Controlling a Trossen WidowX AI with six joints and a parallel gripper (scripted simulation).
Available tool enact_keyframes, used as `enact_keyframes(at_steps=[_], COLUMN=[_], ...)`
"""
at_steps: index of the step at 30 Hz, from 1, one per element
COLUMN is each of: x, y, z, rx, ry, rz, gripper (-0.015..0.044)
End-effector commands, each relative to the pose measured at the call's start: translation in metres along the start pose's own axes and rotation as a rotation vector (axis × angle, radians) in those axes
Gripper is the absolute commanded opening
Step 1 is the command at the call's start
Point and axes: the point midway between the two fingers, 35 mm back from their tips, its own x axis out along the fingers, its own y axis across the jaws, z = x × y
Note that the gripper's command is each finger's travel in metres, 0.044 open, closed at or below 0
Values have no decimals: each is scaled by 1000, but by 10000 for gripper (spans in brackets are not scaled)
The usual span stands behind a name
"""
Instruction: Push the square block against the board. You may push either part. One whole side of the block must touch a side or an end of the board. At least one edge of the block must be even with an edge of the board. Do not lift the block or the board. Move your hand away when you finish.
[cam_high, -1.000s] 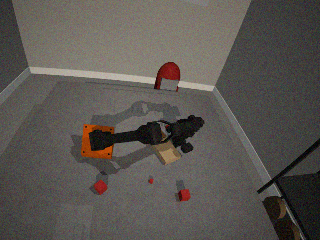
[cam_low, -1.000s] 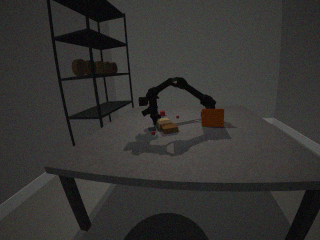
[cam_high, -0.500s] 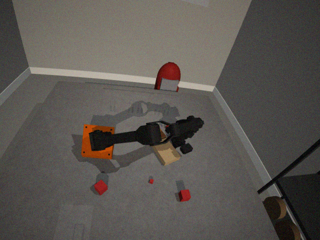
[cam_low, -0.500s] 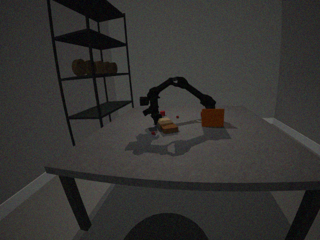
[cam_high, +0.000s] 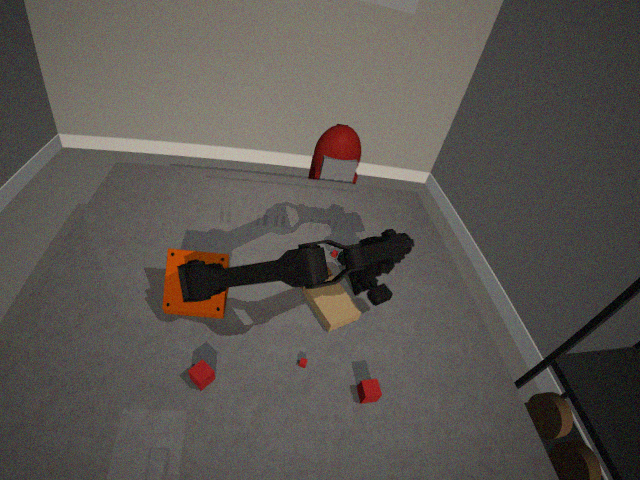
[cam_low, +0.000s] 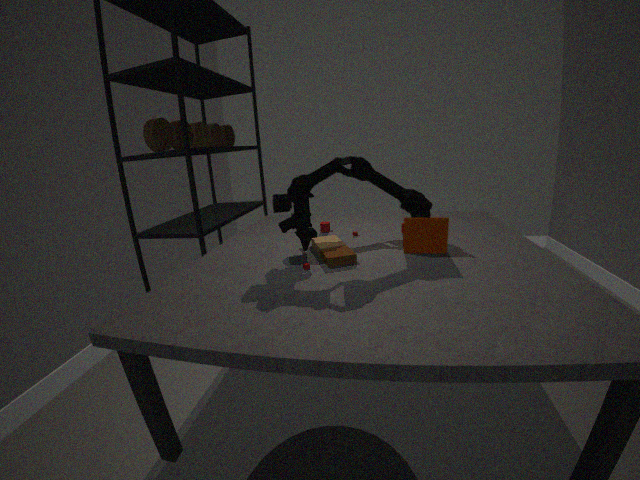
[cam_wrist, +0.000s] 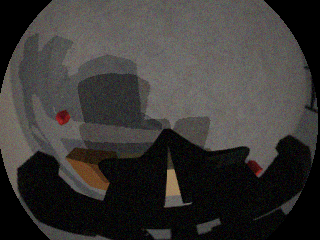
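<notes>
The tan board (cam_high: 333, 308) (cam_low: 326, 240) (cam_wrist: 172, 182) lies flat on the table. The brown-orange square block (cam_low: 340, 253) (cam_wrist: 90, 172) lies at the board's end on the side of the exterior view and seems to touch it; the arm mostly hides it in the top view. Whether their edges are even cannot be told. My gripper (cam_low: 305, 249) (cam_wrist: 167, 131) is shut and empty. It points down, low over the table beside the board's long side that faces away from the arm's base. Its tips are hidden in the top view, so contact cannot be told.
A small red cube (cam_high: 334, 253) (cam_low: 306, 266) (cam_wrist: 63, 117) lies near the gripper. Other red cubes (cam_high: 201, 374) (cam_high: 369, 390) (cam_high: 302, 362) lie beyond the board. The arm stands on an orange base (cam_high: 219, 304) (cam_low: 425, 235). A black shelf (cam_low: 180, 77) stands beside the table.
</notes>
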Motion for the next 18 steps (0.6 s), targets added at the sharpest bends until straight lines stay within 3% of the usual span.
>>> enact_keyframes(at_steps=[1, 11, 15, 18], x=[0, -2, -46, -55], y=[0, 1, 1, 1], z=[7, 16, 16, 16], rx=[1, 1, 1, 2], ry=[0, -1, -1, -1], rz=[-4, -1, -1, -1], gripper=[0, 0, 0, 0])
